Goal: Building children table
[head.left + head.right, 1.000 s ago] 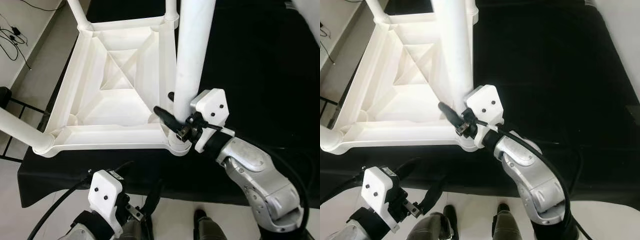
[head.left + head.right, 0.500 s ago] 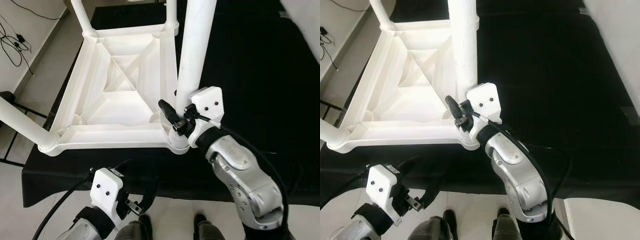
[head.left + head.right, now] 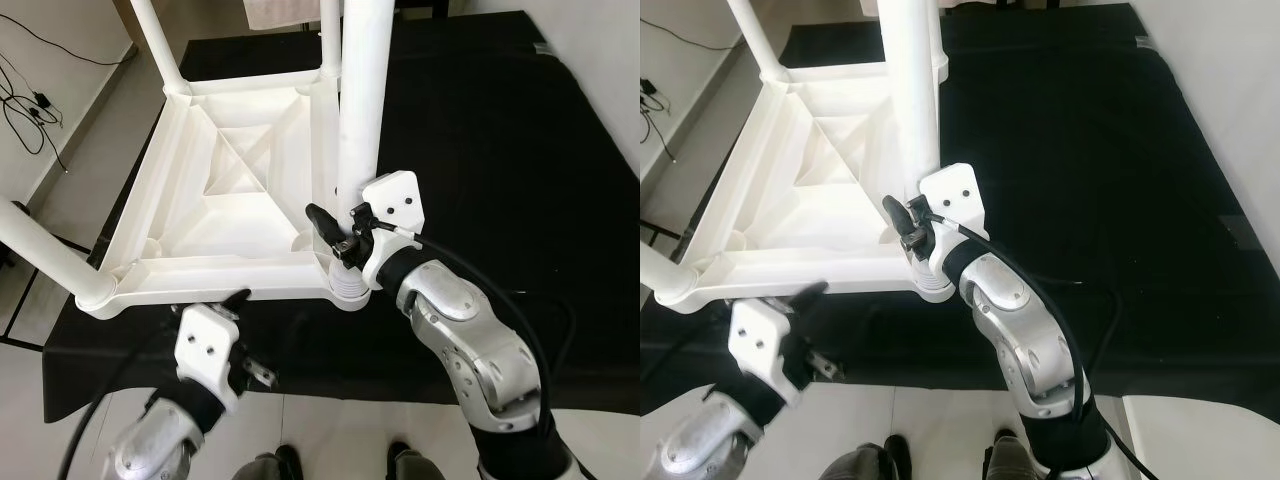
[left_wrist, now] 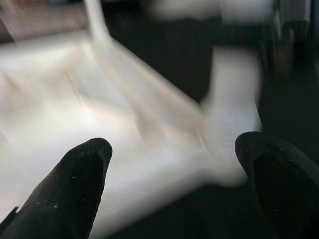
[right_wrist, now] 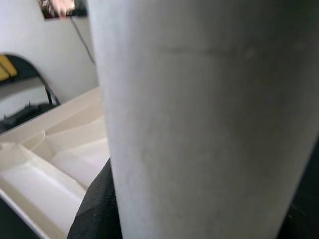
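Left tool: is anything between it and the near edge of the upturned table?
Nothing visible. The left tool sits open just below the table's near edge, with only the black cloth under the gap. The right tool is closed around the corner leg, well to the side.

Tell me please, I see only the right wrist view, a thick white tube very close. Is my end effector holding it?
Observer: Yes, the right end effector is shut on the upright white plastic table leg, near its base.
Operator: Where does that leg stand?
Observer: In the near corner socket of the upturned white plastic tabletop.
Operator: And the left end effector?
Observer: The left end effector is open, just before the tabletop's near edge.
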Available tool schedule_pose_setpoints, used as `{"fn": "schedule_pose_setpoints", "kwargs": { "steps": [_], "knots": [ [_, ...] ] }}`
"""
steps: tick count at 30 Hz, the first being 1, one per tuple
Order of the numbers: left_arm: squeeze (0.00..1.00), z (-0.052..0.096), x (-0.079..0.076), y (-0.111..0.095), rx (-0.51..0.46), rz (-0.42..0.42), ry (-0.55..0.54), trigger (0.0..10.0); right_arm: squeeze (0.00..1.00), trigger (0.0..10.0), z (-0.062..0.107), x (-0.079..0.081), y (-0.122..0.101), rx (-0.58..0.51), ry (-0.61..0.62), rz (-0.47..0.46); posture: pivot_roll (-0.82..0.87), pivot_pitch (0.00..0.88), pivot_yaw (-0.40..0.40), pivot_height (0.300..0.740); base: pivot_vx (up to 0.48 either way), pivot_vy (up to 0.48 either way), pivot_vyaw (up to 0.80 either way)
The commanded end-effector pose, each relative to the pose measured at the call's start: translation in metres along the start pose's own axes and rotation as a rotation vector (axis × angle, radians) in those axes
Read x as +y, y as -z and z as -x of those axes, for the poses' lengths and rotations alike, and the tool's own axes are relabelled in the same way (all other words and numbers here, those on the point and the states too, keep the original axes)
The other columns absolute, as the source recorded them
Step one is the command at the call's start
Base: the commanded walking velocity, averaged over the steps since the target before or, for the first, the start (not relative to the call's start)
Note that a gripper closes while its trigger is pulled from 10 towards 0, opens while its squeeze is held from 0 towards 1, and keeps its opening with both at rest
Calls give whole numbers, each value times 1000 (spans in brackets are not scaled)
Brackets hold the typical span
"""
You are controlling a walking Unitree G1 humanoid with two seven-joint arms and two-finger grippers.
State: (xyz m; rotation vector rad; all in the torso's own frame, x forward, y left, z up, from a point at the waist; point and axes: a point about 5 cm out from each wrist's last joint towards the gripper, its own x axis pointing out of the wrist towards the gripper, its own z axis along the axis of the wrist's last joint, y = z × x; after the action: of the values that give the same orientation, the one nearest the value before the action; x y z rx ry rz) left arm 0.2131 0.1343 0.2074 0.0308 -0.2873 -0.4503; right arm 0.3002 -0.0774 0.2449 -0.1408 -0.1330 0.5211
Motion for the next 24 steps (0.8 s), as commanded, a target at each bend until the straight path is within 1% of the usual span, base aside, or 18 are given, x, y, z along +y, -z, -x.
{"fn": "schedule_pose_setpoints", "kwargs": {
  "steps": [1, 4, 7, 8, 9, 11, 19, 24],
  "knots": [
    [0, 0, 5, -5, -12, 21, -25, 10000, 0, 10000, -1, -13, 22, 100, 55, -7, -80, 219, 76, 740, 0, 0, 0],
    [0, -4, 7, -10, -30, 9, -16, 10000, 0, 10000, -3, -14, 21, 95, 50, -1, -77, 217, 77, 740, 0, 0, 0],
    [0, -16, 8, -25, -85, 9, 41, 10000, 0, 10000, -8, -13, 19, 84, 28, 5, -61, 204, 83, 740, 0, 0, 0],
    [0, -16, 8, -25, -85, 9, 41, 10000, 0, 10000, -8, -13, 19, 84, 28, 5, -61, 204, 83, 740, 0, 0, 0],
    [0, -19, 7, -30, -101, 11, 62, 10000, 0, 10000, -9, -13, 18, 81, 21, 7, -61, 204, 83, 740, 0, 0, 0],
    [0, -32, 5, -49, -164, 18, 125, 10000, 0, 10000, -14, -11, 16, 71, -5, 15, -60, 199, 85, 740, 0, 0, 0],
    [0, -40, 5, -59, -187, 0, 169, 10000, 0, 10000, -16, -11, 15, 62, -14, 20, -58, 200, 87, 740, 0, 0, 0],
    [0, -48, 9, -65, -204, -13, 176, 10000, 0, 10000, -16, -12, 13, 27, -21, -3, -63, 201, 92, 740, 0, 0, 0]
  ]
}}
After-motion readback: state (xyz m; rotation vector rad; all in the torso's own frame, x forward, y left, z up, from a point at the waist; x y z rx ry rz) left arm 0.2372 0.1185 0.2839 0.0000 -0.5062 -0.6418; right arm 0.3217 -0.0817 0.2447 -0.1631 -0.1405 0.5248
